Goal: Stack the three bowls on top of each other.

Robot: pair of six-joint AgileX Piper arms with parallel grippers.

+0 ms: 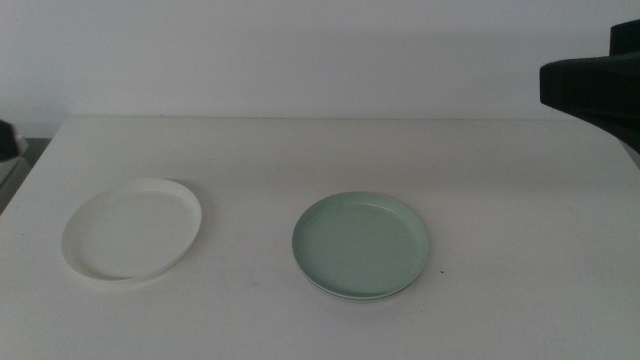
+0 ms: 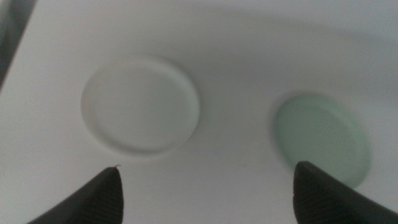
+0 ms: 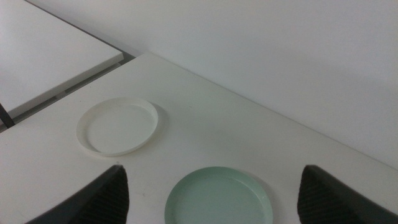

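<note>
White bowl: at nine o'clock on the white table, alone, nothing in it or on it; free to be lifted, or to receive the others.
Mint green bowl: near table centre toward five o'clock, well apart from the white one; a second pale rim shows under its near edge, so it probably sits nested on another bowl; the grey bowl cannot otherwise be seen, and whether that rim is grey cannot be told.
Left gripper: held high over the table, looking down on both bowls; jaws wide apart, holding nothing; plausibly poised to descend on the white bowl.
Right gripper: raised off at three o'clock, a dark part of that arm at the upper right of the middle view; jaws spread, empty; apparently waiting.
</note>
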